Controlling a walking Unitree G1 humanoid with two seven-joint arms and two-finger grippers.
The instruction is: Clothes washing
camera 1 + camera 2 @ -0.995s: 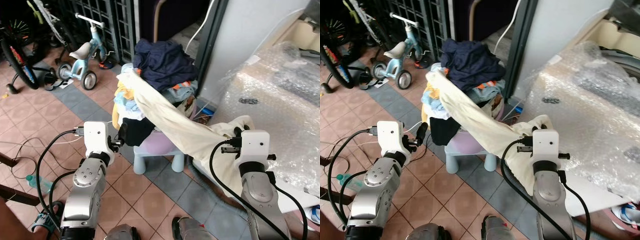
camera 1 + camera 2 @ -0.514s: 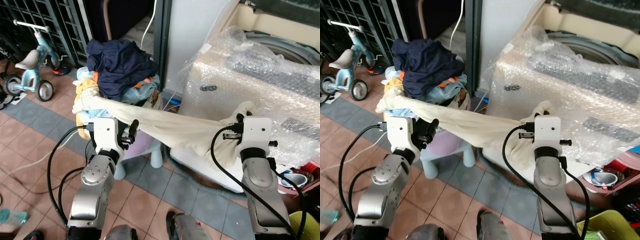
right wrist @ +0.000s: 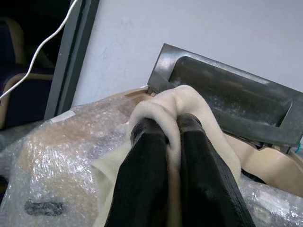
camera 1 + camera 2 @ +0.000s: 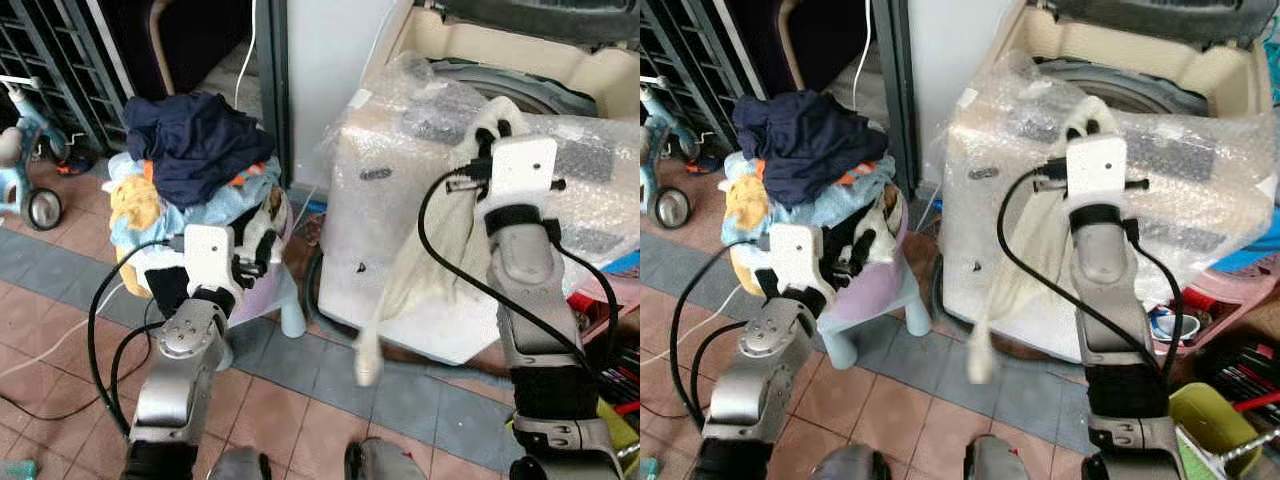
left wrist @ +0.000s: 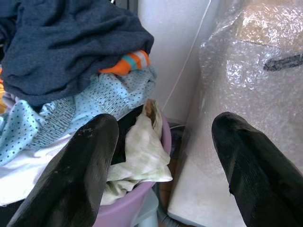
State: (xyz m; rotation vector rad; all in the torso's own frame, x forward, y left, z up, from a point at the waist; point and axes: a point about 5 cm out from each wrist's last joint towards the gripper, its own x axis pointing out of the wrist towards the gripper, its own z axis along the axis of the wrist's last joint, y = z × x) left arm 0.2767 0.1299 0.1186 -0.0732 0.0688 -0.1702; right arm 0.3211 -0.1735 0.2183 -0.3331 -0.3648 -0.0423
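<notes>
While the left gripper (image 5: 163, 189) is spread empty, one cream cloth (image 4: 425, 265) is clamped by the right gripper (image 3: 173, 127) over one washing machine (image 4: 400, 200), seemingly bubble-wrapped.

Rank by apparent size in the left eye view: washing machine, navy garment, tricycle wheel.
1. washing machine
2. navy garment, on top of the laundry pile
3. tricycle wheel, clearly smallest, though it is also farther away

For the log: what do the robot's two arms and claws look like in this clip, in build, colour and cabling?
Both arms are silver metal with rounded joint housings, each ending in a white boxy wrist block. A black cable loops from each block down along the arm. The left claw has two long, thick black fingers with rounded tips and a matte, slightly scuffed surface. The right claw has the same black fingers. A black band circles the right arm under its block.
</notes>
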